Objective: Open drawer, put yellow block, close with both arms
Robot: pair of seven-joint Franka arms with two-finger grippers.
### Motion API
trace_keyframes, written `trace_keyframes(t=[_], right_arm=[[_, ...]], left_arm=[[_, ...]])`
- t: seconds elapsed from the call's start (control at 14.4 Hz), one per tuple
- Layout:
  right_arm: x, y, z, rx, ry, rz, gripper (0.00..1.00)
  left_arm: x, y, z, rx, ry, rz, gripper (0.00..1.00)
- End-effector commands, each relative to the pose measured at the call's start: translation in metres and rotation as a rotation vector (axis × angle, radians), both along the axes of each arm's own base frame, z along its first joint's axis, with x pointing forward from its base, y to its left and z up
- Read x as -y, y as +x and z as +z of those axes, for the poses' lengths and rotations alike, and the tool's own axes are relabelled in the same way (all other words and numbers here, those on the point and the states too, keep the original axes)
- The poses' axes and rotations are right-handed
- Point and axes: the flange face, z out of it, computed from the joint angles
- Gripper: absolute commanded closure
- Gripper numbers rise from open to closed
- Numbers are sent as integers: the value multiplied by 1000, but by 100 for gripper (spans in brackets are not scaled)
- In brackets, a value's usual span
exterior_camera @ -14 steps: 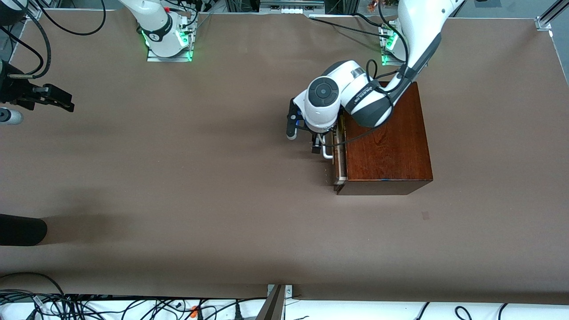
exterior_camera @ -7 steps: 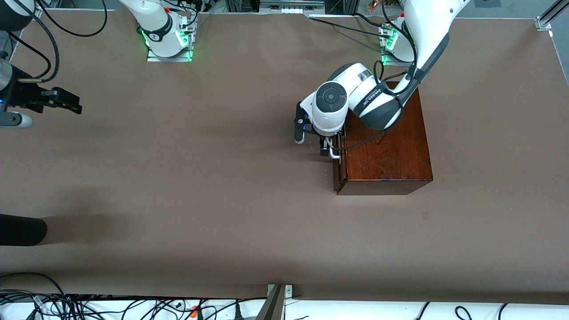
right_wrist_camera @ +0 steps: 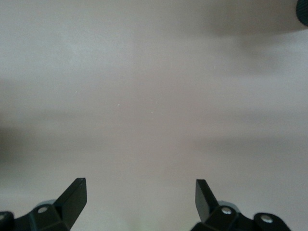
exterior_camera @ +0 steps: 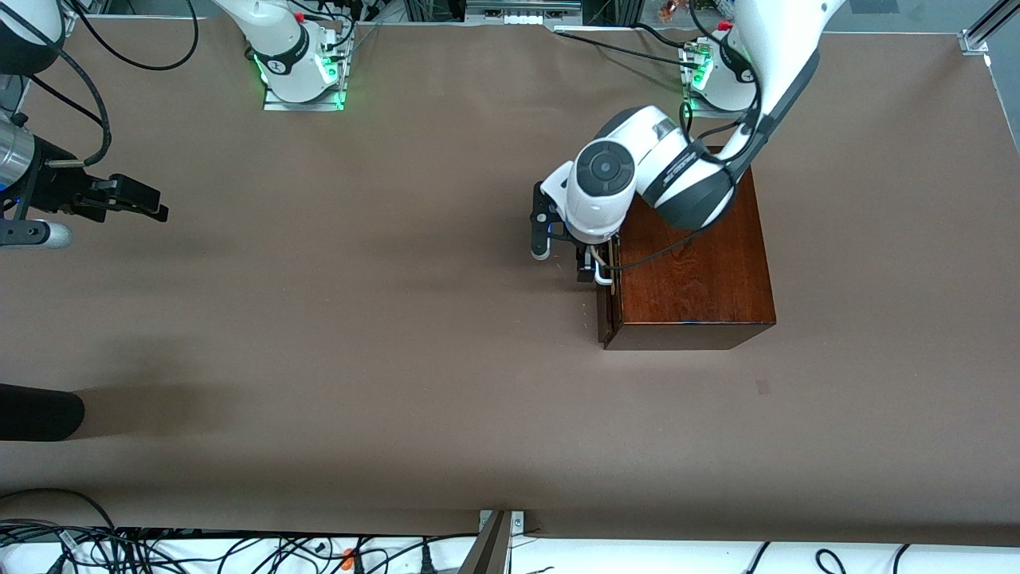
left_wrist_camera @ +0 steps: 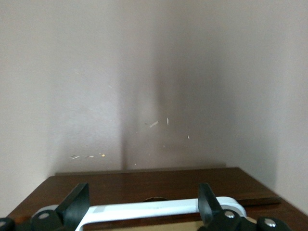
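Observation:
The dark reddish-brown wooden box [exterior_camera: 693, 263] stands toward the left arm's end of the table. Its drawer [exterior_camera: 604, 315] is pushed almost fully in, with only a thin gap showing. My left gripper [exterior_camera: 588, 269] is down at the drawer's front, open, its fingers straddling the white handle [left_wrist_camera: 149, 208] without squeezing it. The drawer's dark front [left_wrist_camera: 144, 180] fills the space just past the left gripper [left_wrist_camera: 143, 204]. My right gripper [exterior_camera: 155, 203] hangs open over bare table near the right arm's end; the right gripper [right_wrist_camera: 139, 190] holds nothing. The yellow block is out of view.
A black rounded object [exterior_camera: 36, 413] juts in at the table's edge toward the right arm's end, nearer the front camera. Cables [exterior_camera: 199, 550] lie along the near edge. The brown table cover [exterior_camera: 358, 319] stretches between the two grippers.
The left gripper has pushed the handle toward the box, and the drawer's pale gap has narrowed to a sliver. The right gripper has drifted toward the middle of the table.

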Motion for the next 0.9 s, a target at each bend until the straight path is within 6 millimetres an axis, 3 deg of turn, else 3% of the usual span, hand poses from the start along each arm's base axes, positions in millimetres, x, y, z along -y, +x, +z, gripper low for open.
trace_keyframes(t=[0.0, 0.14, 0.28, 0.42, 0.56, 0.69, 0.83], right_arm=[[6, -12, 15, -27, -51, 13, 0], [10, -20, 23, -33, -111, 18, 0], [11, -13, 18, -21, -115, 9, 0], [10, -11, 20, 5, -108, 8, 0], [10, -9, 17, 5, -105, 10, 0], [8, -6, 11, -6, -103, 15, 0], [8, -6, 10, -7, -101, 18, 0]], left_arm=[[-1, -10, 78, -19, -2, 232, 0], [-19, -11, 115, -44, 89, 392, 0], [-48, -7, 136, -24, 192, 522, 0], [-97, 10, 165, 35, 218, 639, 0], [-149, 32, 180, 42, 202, 742, 0], [-190, 38, 210, 98, 196, 837, 0], [-228, 38, 217, 51, 157, 978, 0]])
